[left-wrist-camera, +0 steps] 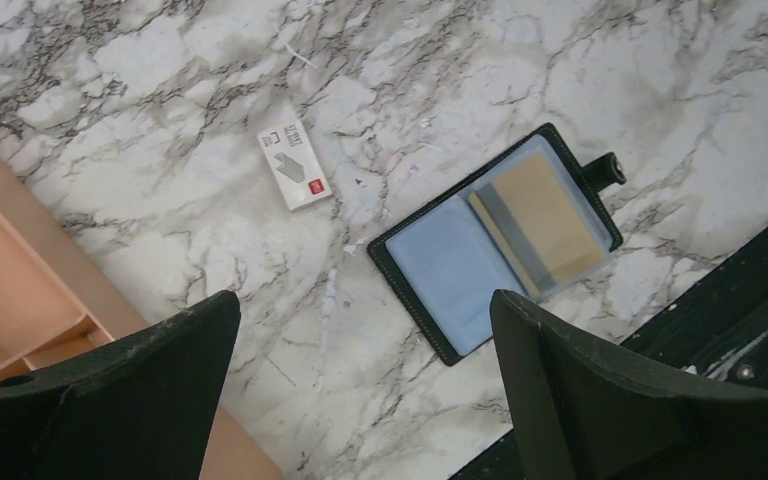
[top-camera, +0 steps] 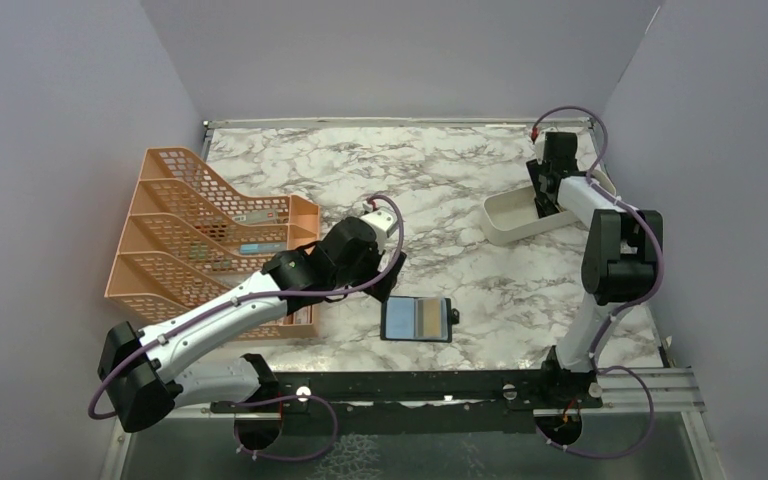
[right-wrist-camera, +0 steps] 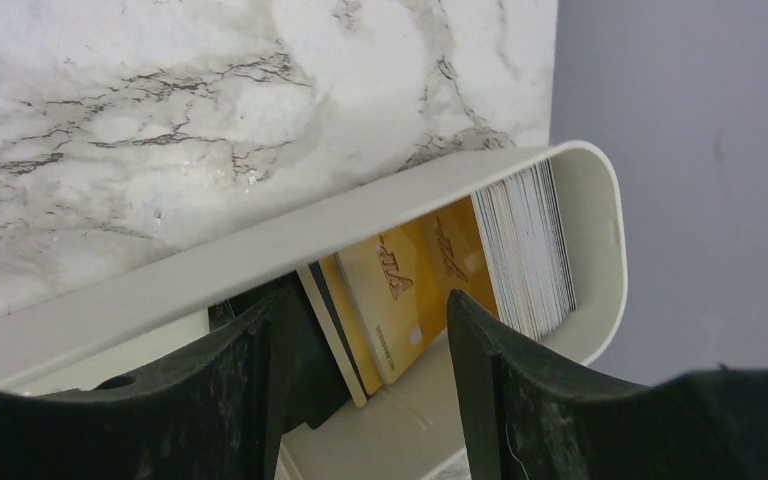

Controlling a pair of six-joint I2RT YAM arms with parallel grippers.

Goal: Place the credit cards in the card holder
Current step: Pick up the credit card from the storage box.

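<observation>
My left hand [left-wrist-camera: 365, 305] hangs released, fingers wide, over the marble surface [left-wrist-camera: 410, 70]. Just below it the card holder [left-wrist-camera: 440, 265] lies open and flat near the front edge, a gold card [left-wrist-camera: 552, 218] tucked in its right pocket. My right hand [right-wrist-camera: 368, 300] is down in the white tray [right-wrist-camera: 585, 170] at far right, fingers spread either side of leaning gold credit cards [right-wrist-camera: 405, 285], not clenched.

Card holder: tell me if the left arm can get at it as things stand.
Probably yes. The card holder lies open on the marble table close in front of the left gripper, whose jaws stand wide and empty. Nothing is between them; the small white piece lies off to the side.
</observation>
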